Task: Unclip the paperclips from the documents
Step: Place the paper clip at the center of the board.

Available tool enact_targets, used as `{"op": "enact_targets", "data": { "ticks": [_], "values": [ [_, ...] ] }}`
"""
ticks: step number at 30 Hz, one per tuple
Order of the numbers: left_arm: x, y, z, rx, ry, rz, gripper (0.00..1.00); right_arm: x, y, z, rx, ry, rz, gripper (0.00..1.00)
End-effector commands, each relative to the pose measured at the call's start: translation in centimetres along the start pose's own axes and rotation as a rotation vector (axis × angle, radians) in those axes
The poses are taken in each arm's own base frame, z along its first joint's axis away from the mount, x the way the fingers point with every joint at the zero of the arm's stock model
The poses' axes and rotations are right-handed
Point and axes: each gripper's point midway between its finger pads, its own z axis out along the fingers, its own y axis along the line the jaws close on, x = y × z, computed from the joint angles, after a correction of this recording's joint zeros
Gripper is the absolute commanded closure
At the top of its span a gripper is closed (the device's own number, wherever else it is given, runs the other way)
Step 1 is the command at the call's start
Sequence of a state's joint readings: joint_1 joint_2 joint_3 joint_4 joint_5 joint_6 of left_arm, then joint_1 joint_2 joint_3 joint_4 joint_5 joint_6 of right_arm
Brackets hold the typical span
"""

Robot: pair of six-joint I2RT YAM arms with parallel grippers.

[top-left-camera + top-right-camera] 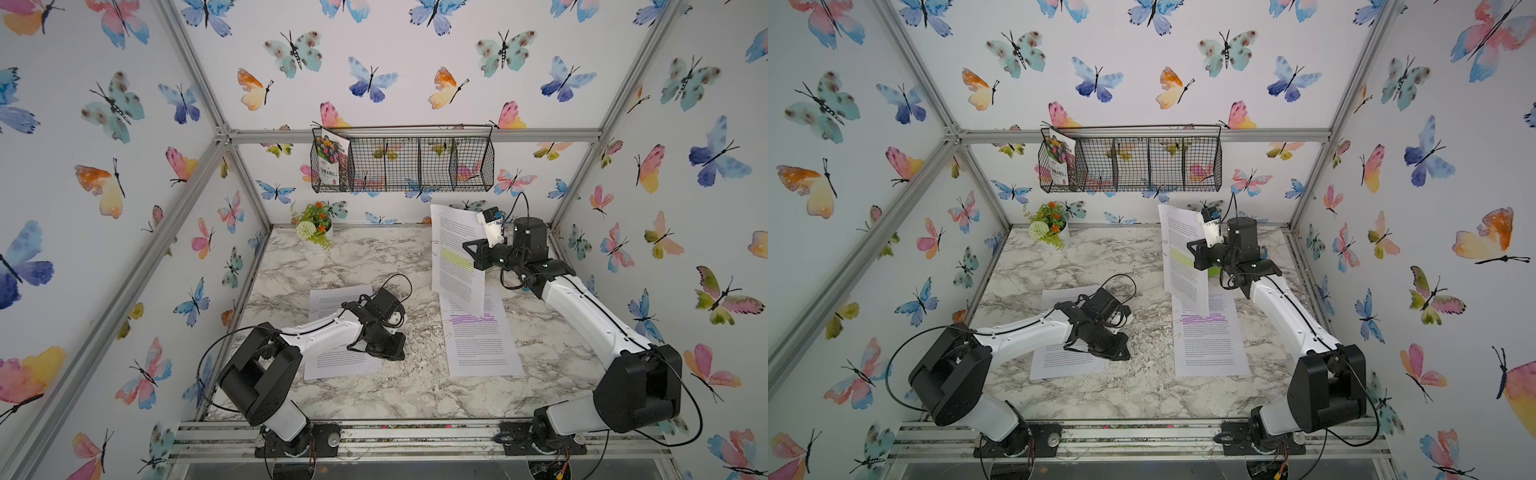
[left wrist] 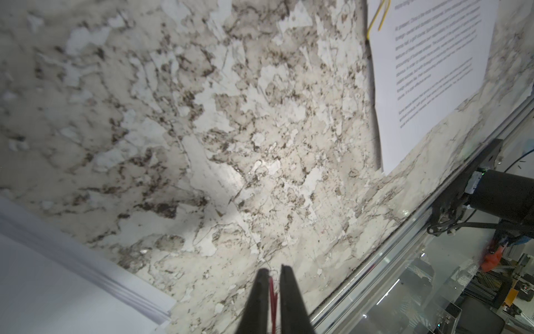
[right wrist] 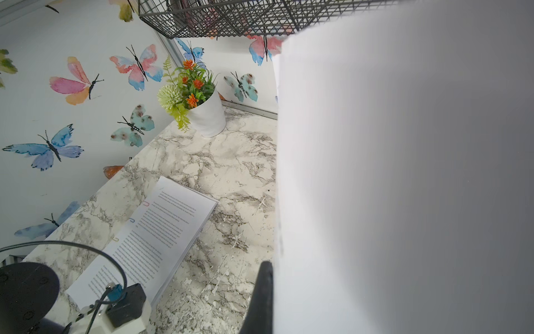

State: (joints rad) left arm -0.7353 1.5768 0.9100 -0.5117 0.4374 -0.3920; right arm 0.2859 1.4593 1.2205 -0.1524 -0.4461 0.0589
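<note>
Marble table (image 1: 374, 257) under a wire basket (image 1: 415, 166): at back right the right gripper (image 1: 473, 253) clamps the green-highlighted document (image 1: 453, 266) upright, blocking its wrist view; the left gripper (image 2: 273, 277) has fingers (image 2: 260, 300) narrowly apart, red paperclip (image 2: 272, 289) between them

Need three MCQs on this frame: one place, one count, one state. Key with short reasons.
1. The colourful flower seed packet sits in which compartment of the black wire wall basket? A) end one nearest the white-potted plant B) middle C) opposite end
2. White printed documents lying flat on the marble table: A) one B) two C) three
3. The yellow-green-highlighted document is: A) flat B) in the basket C) held upright by the right hand
Key: A, packet stands at the plant-side end; B, the purple-highlighted document and the unhighlighted document lie flat; C, the hand pinches its edge.
</note>
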Motion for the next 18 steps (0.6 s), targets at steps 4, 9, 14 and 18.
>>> {"op": "enact_targets", "data": {
  "ticks": [4,9,14,18],
  "values": [
    [-0.1,1.0,0.7,-0.036,-0.005,-0.028,0.52,0.9,0.7,0.1,-0.048,0.035,-0.014,0.98],
    [-1.1,0.4,-0.9,-0.051,-0.042,-0.006,0.39,1.2,1.6,-0.2,-0.094,0.052,-0.029,0.98],
    [-5.3,-0.1,-7.2,-0.064,-0.2,0.077,0.38,0.6,5.3,-1.7,-0.287,0.031,-0.089,0.98],
    [-10.8,0.3,-15.7,-0.067,-0.477,0.172,0.28,-0.4,8.8,-3.8,-0.482,-0.026,-0.139,0.98]
  ]
}}
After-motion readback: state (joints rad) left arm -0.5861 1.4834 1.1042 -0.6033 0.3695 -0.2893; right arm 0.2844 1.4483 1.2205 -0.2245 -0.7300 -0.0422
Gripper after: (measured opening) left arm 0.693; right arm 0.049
